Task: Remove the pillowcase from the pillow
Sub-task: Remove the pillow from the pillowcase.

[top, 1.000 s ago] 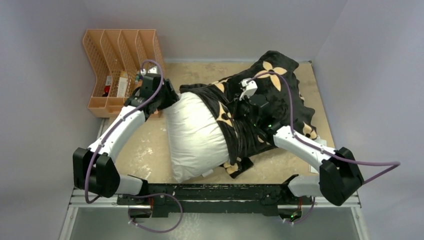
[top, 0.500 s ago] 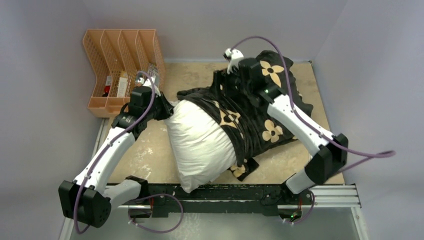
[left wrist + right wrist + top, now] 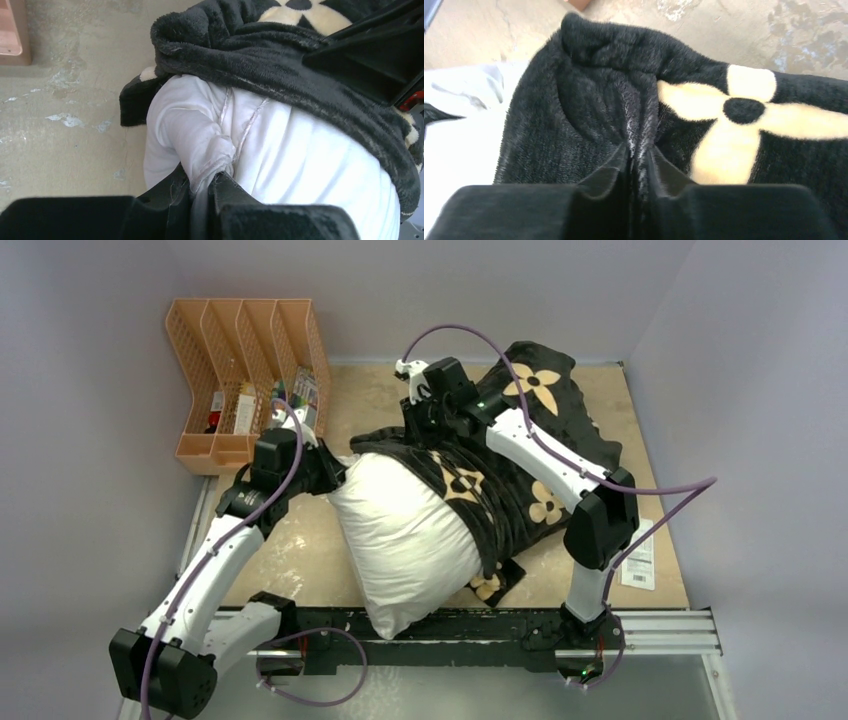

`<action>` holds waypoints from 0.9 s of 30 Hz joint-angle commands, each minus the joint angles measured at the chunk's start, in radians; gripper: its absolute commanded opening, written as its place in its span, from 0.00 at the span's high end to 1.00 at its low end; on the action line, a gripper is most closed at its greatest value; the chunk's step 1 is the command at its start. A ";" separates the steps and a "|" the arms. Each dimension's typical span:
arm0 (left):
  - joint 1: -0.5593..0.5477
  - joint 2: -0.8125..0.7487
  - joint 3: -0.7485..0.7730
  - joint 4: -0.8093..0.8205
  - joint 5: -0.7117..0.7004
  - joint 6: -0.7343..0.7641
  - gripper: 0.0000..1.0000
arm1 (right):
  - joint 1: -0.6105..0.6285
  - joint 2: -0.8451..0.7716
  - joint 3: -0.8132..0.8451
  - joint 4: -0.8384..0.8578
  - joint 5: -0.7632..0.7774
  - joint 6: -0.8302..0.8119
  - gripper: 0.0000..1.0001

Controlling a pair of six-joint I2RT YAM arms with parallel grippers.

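The white pillow (image 3: 405, 540) lies on the table, its near half bare. Its far half sits inside the black pillowcase (image 3: 520, 475) with tan flower motifs, bunched toward the back right. My left gripper (image 3: 202, 180) is shut on a pinched seam corner of the pillow (image 3: 210, 150), at the pillow's far-left corner (image 3: 335, 465). My right gripper (image 3: 639, 157) is shut on a fold of the pillowcase (image 3: 594, 100) near the cover's open rim (image 3: 420, 430), just right of the left gripper (image 3: 325, 465).
An orange mesh file organizer (image 3: 240, 380) with small items stands at the back left, close to the left wrist. A white label card (image 3: 638, 562) lies at the table's right edge. Grey walls enclose the table.
The right arm let go, swung left across the pillowcase and closed on a fold at its rim. The left gripper closed on the pillow's corner; the pillow shifted slightly.
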 commanded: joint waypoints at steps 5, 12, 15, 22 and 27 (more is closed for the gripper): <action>-0.007 -0.084 -0.005 -0.027 -0.063 -0.039 1.00 | -0.048 -0.022 0.169 -0.017 0.463 -0.010 1.00; -0.007 -0.121 -0.008 -0.127 -0.245 -0.101 1.00 | -0.194 -0.010 0.267 0.049 0.458 0.035 1.00; -0.007 -0.094 0.011 -0.174 -0.327 -0.112 1.00 | -0.198 0.019 0.321 0.008 0.479 0.036 1.00; -0.006 0.014 0.054 -0.140 -0.395 -0.105 1.00 | -0.201 -0.016 0.367 -0.146 0.090 -0.056 0.41; 0.001 0.138 0.188 -0.128 -0.374 -0.050 1.00 | -0.203 -0.276 0.036 -0.067 0.123 -0.012 0.21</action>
